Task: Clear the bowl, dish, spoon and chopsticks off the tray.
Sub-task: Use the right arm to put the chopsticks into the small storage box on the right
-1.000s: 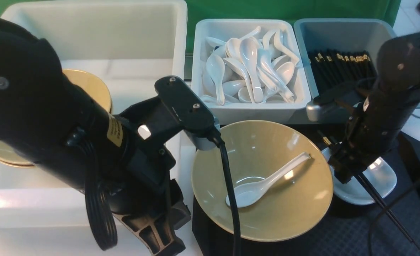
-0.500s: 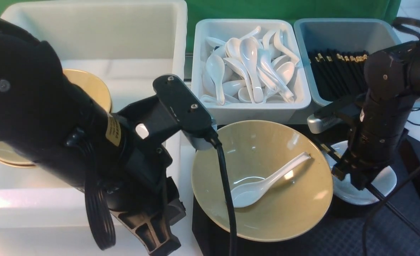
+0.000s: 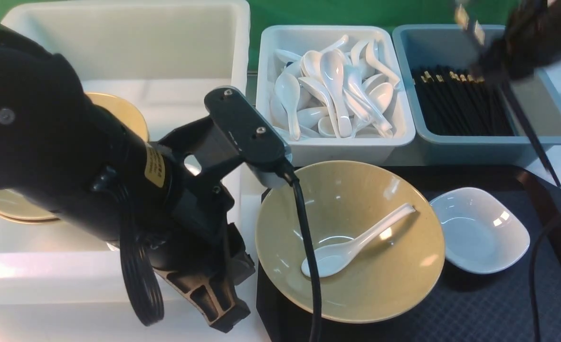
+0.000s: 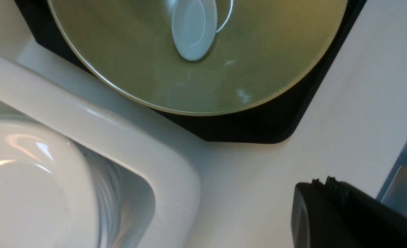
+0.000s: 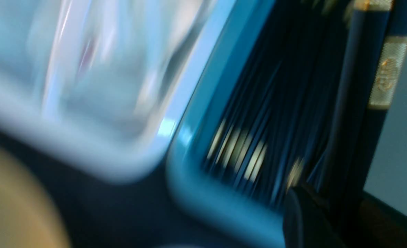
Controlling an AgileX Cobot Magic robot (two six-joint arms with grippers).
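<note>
My right gripper (image 5: 337,220), clamped on the thin black gold-banded chopsticks (image 5: 386,75), hangs over the blue-grey plastic bin (image 3: 475,149) at 1 o'clock, my left gripper (image 4: 322,182) closed empty, while the wide mustard-tan bowl (image 3: 356,285), its white soup spoon (image 3: 351,244) and the small white dish (image 3: 480,232) at 3 o'clock sit uncleared on the black textured tray (image 3: 475,308).

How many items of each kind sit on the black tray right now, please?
Bowl: 1
Spoon: 1, lying in the bowl
Dish: 1
Chopsticks: 0, the pair is held up by the right gripper
Total on the tray: 3
</note>
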